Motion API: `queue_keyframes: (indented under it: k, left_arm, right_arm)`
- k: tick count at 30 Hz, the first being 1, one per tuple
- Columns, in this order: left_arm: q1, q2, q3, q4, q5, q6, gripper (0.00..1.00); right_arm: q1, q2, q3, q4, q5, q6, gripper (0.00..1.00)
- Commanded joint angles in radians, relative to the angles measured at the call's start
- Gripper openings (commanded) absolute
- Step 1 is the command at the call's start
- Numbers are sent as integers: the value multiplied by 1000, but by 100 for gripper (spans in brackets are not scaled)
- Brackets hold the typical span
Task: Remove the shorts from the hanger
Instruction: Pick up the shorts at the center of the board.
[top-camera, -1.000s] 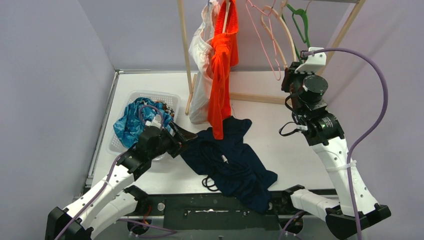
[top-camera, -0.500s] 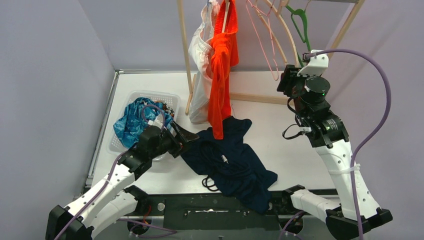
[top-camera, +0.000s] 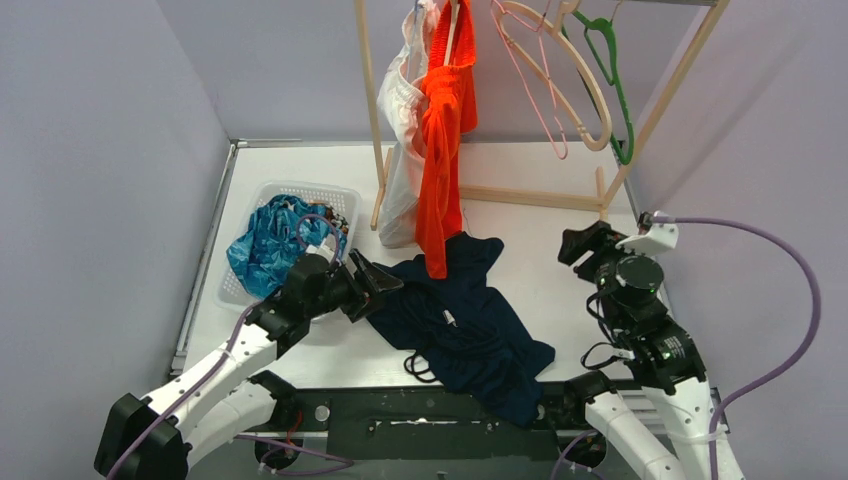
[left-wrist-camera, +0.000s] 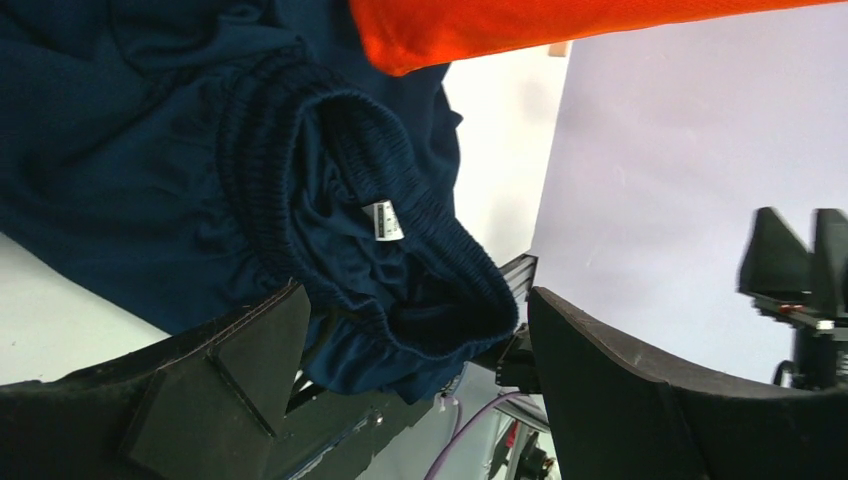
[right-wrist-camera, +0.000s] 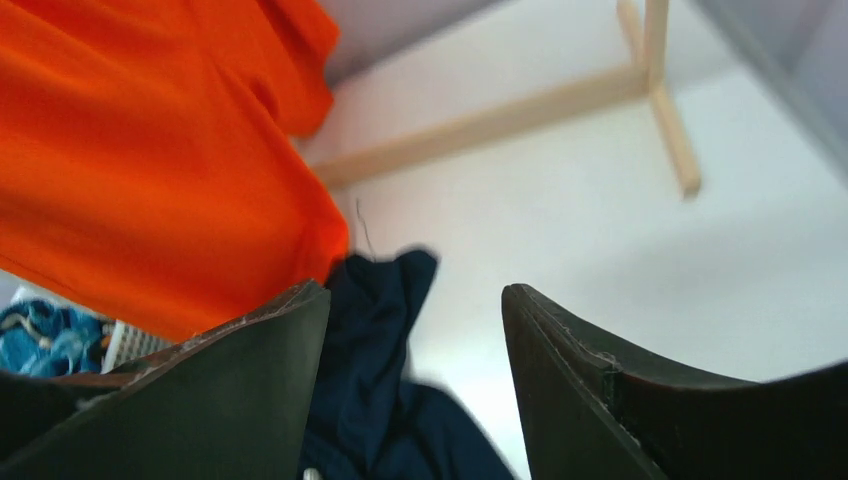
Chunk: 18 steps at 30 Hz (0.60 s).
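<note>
- Two pairs hang from the rack (top-camera: 368, 100) by the table's (top-camera: 540, 250) far edge: white shorts (top-camera: 398, 110) and bright orange shorts (top-camera: 445, 130).
- Navy shorts (top-camera: 455, 320) lie at the near edge; the left gripper (top-camera: 380, 282) gapes wide above their left edge.
- The right gripper (top-camera: 580, 243) stands open, empty.

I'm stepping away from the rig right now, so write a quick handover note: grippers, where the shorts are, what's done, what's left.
Left gripper: open, jaws in the air above the navy shorts' left edge, not gripping.
Right gripper: open, empty, raised over the table on the right.
Shorts: navy shorts on the table; teal shorts in the basket; orange shorts and white shorts hang on the rack.
Done: navy and teal are off.
Left: orange and white. The navy pair probably goes to the basket next.
</note>
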Motion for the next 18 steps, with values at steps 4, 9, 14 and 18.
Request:
queue_keyframes:
  k: [4,9,14,18]
  left_arm:
    - [-46,92,10,13,16,59,80]
    - [-146,165,-3,68,-23,26,81]
    - [-223,228,-4,123,-40,-23,81]
    - [-280,281,-44,229,-65,-106,81]
  right_arm:
    - [-5,-81,-295,-15,-333,423,64]
    - [13,-2,-559,303,-678,533,64]
    - [182,148,-590,463,-648,555,63]
    - [268,334,-559,509,-639,535,49]
